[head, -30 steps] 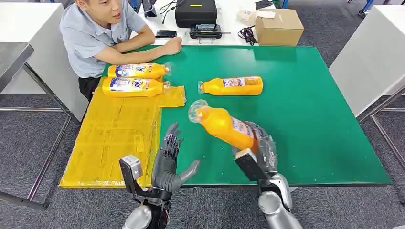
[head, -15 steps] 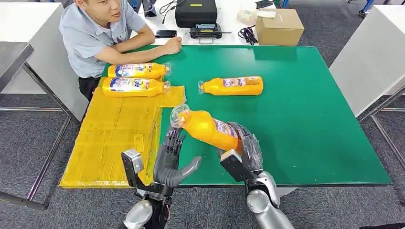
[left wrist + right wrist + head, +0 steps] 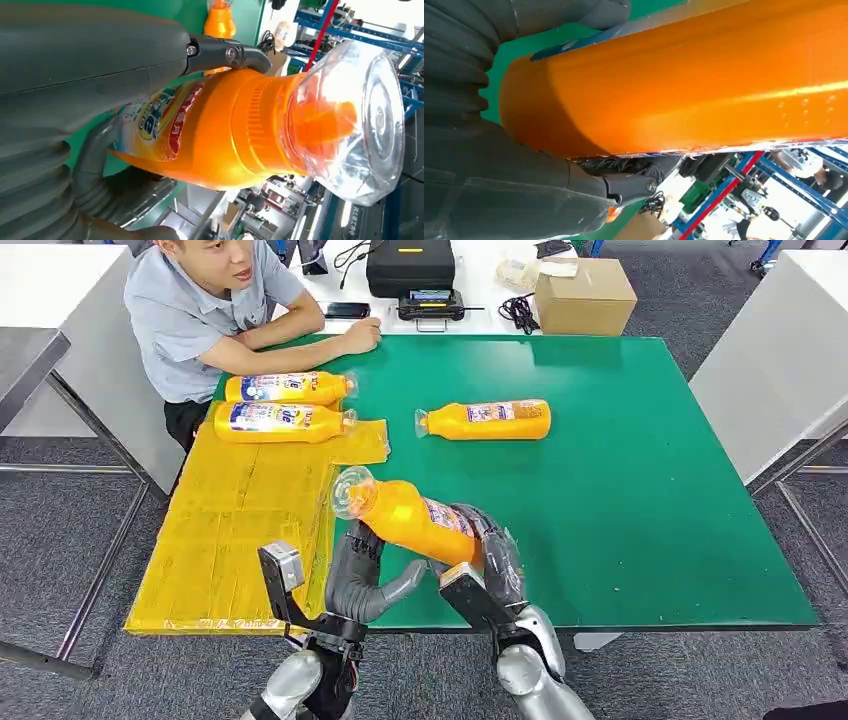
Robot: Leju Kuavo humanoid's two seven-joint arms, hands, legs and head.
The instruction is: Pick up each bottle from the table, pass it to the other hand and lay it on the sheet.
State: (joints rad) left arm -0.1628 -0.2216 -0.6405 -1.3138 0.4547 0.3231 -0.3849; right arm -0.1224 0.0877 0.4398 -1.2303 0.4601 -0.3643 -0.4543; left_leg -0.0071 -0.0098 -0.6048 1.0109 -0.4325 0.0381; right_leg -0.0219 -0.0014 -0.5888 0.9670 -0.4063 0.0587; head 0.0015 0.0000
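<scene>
The right hand (image 3: 490, 555) is clamped round the base end of an orange bottle (image 3: 415, 520), holding it tilted in the air over the near edge of the green bench (image 3: 640, 490), clear cap (image 3: 350, 490) pointing toward the yellow sheet (image 3: 235, 520). The left hand (image 3: 365, 575) sits under the bottle's neck end with fingers apart and thumb out; its fingers touch or nearly touch the body, but it has not closed, so I judge the handover is just beginning.

The bottle looks like stiff plastic, smooth and glossy (likely slippery where the label ends), and seemingly full, so moderately heavy with the weight spread along its length. The broad labelled middle is the sensible place for the left hand to take hold; the clear cap looks thin and a poor grip.

The left wrist view gives what the head view cannot: a dark fingertip (image 3: 247, 55) resting against the orange shoulder just behind the ribbed collar, and the faceted clear cap (image 3: 360, 120) intact over the nozzle. The right wrist view shows the grey thumb and fingers wrapped snugly round the bottle's (image 3: 684, 85) plain rear side. The head view alone shows two bottles (image 3: 285, 405) already lying on the sheet, a third bottle (image 3: 485, 420) waiting on the bench, and a person (image 3: 215, 310) seated at the far corner
</scene>
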